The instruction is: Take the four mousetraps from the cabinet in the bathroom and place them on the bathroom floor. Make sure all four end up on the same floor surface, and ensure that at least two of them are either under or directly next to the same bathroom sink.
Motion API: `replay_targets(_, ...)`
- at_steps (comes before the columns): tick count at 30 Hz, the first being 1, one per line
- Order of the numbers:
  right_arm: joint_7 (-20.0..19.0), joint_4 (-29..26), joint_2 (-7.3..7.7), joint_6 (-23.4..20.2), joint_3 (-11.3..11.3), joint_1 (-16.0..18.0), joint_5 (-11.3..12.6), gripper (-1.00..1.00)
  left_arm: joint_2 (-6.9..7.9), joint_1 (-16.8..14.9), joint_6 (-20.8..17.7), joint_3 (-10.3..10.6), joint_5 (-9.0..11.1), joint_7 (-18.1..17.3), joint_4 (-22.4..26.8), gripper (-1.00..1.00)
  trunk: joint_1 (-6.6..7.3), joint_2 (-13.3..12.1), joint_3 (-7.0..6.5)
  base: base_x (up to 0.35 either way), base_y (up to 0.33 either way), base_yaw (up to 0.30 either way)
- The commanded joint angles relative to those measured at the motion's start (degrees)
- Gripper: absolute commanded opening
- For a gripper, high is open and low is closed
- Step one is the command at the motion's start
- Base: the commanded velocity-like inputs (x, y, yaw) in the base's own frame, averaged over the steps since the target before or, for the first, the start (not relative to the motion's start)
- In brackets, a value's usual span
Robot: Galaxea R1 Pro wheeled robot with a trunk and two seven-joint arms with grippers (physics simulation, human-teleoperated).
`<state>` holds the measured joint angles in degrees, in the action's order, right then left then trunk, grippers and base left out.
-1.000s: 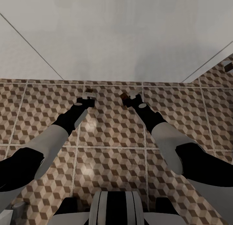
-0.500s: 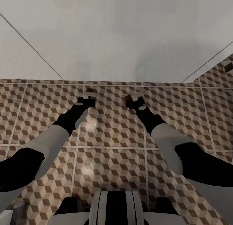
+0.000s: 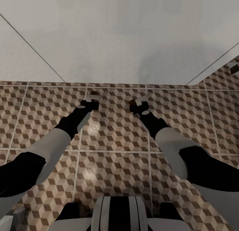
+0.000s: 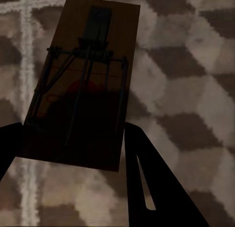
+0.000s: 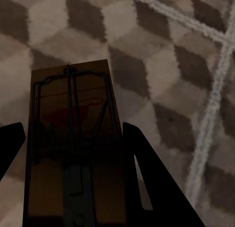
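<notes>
Both arms reach forward and down over the bathroom floor [image 3: 113,138], its large tiles printed with a brown, beige and white cube pattern between pale grout lines. A plain white surface spans the far half of the head view.

On the left, the left gripper [image 3: 93,98] points at the floor close to that white surface. In the left wrist view its 2 dark fingers [image 4: 156,188] sit on either side of a mousetrap [image 4: 83,85], gripping it at its near end. The tan board with its dark spring wires and red mark juts out past the fingertips above the tiles. Whether the board touches the floor, I cannot tell.

On the right, the right gripper [image 3: 137,103] also points down near the white surface, well apart from the left one. In the right wrist view its fingers [image 5: 152,183] are closed on the sides of a second mousetrap [image 5: 73,143], spring side up, with a grout line crossing the tiles beyond it.

At the far right edge of the head view a small dark object [image 3: 234,68] lies on the floor; too small to identify.
</notes>
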<state>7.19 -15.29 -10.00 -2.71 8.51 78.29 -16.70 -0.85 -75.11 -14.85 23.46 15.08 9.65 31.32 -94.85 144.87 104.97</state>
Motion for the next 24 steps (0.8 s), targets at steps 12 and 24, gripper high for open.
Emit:
replay_targets(12,0.4,0.0,0.0,-0.1,0.3,0.0,-0.5,-1.0,0.06,0.2,-0.3,0.5,0.4,0.5,-0.2,-1.0,0.01,0.0,0.03,0.0,0.0,0.0)
replay_targets(24,0.4,0.0,0.0,0.2,0.3,0.0,-0.6,-1.0,0.06,0.2,-0.3,0.5,0.4,0.5,-0.5,-1.0,0.01,0.0,0.03,0.0,0.0,0.0)
